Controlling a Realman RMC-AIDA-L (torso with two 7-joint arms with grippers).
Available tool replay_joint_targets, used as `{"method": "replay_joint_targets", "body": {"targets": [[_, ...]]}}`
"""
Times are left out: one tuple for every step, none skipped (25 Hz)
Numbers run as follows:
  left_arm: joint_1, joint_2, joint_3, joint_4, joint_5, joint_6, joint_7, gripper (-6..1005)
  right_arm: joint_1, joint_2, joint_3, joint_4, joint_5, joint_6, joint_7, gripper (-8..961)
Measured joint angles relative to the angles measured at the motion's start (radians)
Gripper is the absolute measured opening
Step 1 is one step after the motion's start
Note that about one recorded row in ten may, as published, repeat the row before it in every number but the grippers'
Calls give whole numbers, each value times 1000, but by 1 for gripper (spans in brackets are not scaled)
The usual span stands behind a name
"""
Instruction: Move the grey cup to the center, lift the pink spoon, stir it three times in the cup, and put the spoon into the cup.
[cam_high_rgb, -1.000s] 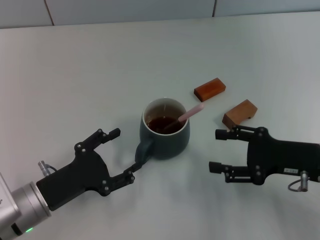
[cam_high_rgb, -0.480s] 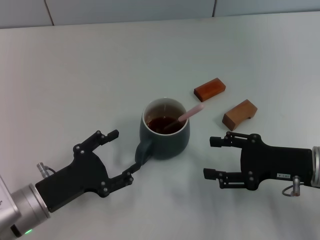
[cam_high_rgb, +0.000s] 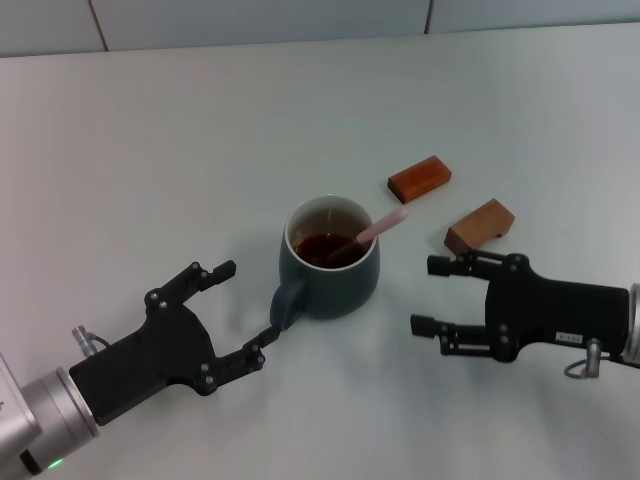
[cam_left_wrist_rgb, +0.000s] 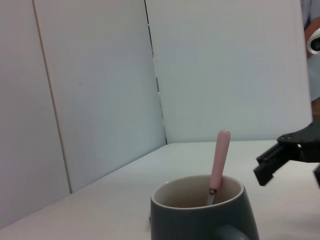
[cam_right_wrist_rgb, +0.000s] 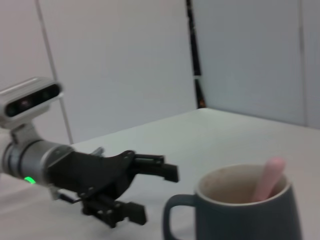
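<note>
The grey cup (cam_high_rgb: 330, 257) stands mid-table with dark brown liquid inside and its handle toward my left arm. The pink spoon (cam_high_rgb: 378, 227) rests in the cup, its handle leaning over the rim toward the right. Both wrist views show the same: grey cup (cam_left_wrist_rgb: 202, 212) with pink spoon (cam_left_wrist_rgb: 218, 162), and grey cup (cam_right_wrist_rgb: 240, 210) with pink spoon (cam_right_wrist_rgb: 266, 179). My left gripper (cam_high_rgb: 245, 312) is open beside the cup's handle, not gripping it. My right gripper (cam_high_rgb: 428, 296) is open to the cup's right, holding nothing.
Two brown wooden blocks lie right of the cup: one (cam_high_rgb: 419, 177) behind it, the other (cam_high_rgb: 480, 226) just past my right gripper. White wall panels run along the table's far edge.
My right gripper came slightly down and shifted a little. The left gripper hardly moved. Cup and spoon stayed put.
</note>
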Motion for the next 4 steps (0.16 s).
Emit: {"method": "replay_joint_targets", "body": {"targets": [[0,0,0,0,0,0,0,836,0,0,14,0,0,5,-6,792],[0,0,0,0,0,0,0,836,-1,0,21,0,0,8,-13,792],[0,0,0,0,0,-1,0,836,-1,0,26,0,0,12,-18,792],[0,0,0,0,0,-1,0,836,-2,1,26,0,0,14,-21,792]]}}
